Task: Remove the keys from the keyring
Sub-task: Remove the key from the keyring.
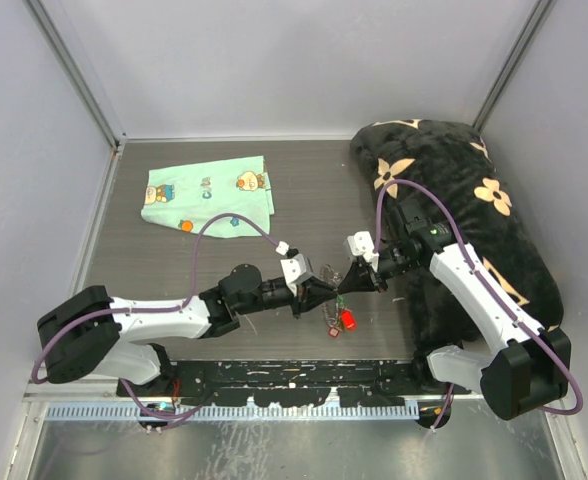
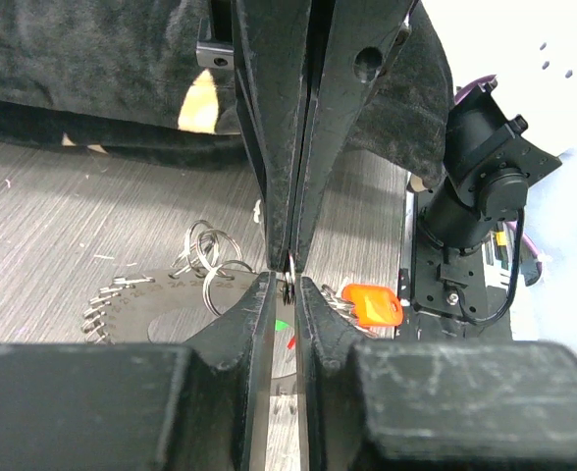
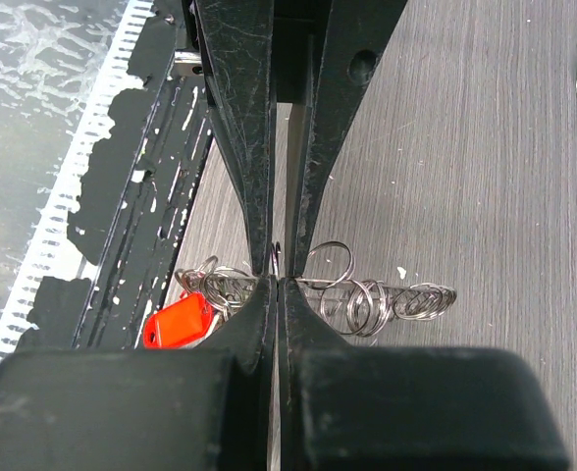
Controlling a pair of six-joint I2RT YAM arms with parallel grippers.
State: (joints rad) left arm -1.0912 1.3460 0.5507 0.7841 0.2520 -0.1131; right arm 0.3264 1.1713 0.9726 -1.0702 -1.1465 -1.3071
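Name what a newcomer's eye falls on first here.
The left fingers and right fingers meet tip to tip mid-table with the keyring between them, a red key head just beside it. A black flowered blanket fills the right side; a mint-green cloth lies at the far left.

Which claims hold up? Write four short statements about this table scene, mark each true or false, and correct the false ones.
1. The left claw and right claw meet tip to tip at the keyring. True.
2. The cloth lies under the keyring. False: the mint-green cloth lies apart, far left.
3. A red key head lies near the claws. True.
4. The right claw gapes wide. False: it is shut.
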